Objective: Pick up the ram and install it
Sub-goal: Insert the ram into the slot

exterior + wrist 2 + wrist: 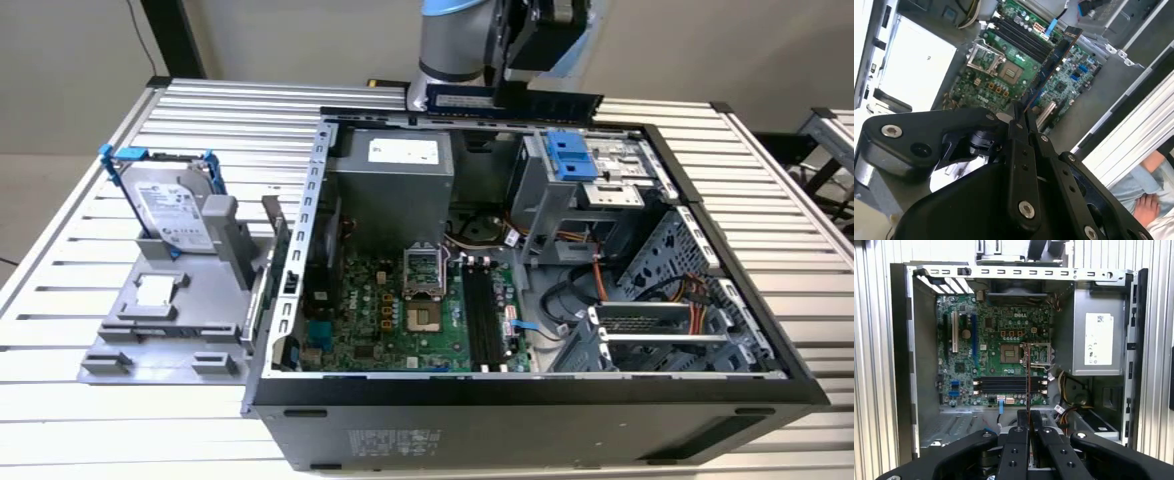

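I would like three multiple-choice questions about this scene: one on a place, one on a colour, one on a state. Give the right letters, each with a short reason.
1. Where is the hard drive?
A. on the floor
B. on the grey stand beside the case
C. in a drawer

2. What colour is its frame?
A. red
B. blue
C. yellow

3. The ram is:
A. held by the gripper above the case
B. seated in a slot
C. lying on the table

Key:
1 B: it stands upright on the stand, at the exterior view's left.
2 B: blue plastic rims the drive.
3 A: both wrist views show it clamped in the gripper.
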### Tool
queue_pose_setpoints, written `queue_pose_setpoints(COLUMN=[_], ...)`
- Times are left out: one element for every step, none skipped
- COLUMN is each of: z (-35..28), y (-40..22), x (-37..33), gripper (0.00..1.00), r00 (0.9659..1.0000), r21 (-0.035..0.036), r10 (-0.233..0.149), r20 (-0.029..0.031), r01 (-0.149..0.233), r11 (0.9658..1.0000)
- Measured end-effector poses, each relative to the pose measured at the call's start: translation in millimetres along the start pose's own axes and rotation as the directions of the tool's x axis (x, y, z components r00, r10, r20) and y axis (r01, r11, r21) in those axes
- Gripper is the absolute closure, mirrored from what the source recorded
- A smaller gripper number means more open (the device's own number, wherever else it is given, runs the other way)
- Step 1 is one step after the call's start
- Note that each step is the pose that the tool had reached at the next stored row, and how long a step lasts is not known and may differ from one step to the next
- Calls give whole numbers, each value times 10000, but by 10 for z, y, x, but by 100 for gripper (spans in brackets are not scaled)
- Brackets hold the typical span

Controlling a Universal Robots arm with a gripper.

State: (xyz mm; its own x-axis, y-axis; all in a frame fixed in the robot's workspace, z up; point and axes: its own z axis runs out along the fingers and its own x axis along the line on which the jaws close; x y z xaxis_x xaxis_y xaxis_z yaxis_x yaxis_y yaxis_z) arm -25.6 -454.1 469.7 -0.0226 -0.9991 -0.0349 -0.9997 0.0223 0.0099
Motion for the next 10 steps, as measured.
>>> queue_pose_setpoints(z=[2, 4, 6, 7, 10, 8, 10, 11, 10, 11], y=[1, 2, 3, 4, 6, 5, 5, 6, 5, 3], x=[-43, -88, -137, -181, -221, -233, -238, -245, -254, -259], gripper=[100, 100, 100, 100, 100, 100, 100, 100, 100, 100], r00=[10000, 10000, 10000, 10000, 10000, 10000, 9999, 9998, 9997, 9997], r21=[0, 0, 0, 0, 0, -3, -5, -7, -9, -9], r10=[0, 0, 0, 0, -1, -50, -136, -206, -247, -262], r20=[0, 1, 0, 0, 2, -4, -1, -1, -4, -2], r01=[0, 0, 0, 0, 1, 50, 136, 206, 247, 262], r11=[10000, 10000, 10000, 10000, 10000, 10000, 9999, 9998, 9997, 9997])
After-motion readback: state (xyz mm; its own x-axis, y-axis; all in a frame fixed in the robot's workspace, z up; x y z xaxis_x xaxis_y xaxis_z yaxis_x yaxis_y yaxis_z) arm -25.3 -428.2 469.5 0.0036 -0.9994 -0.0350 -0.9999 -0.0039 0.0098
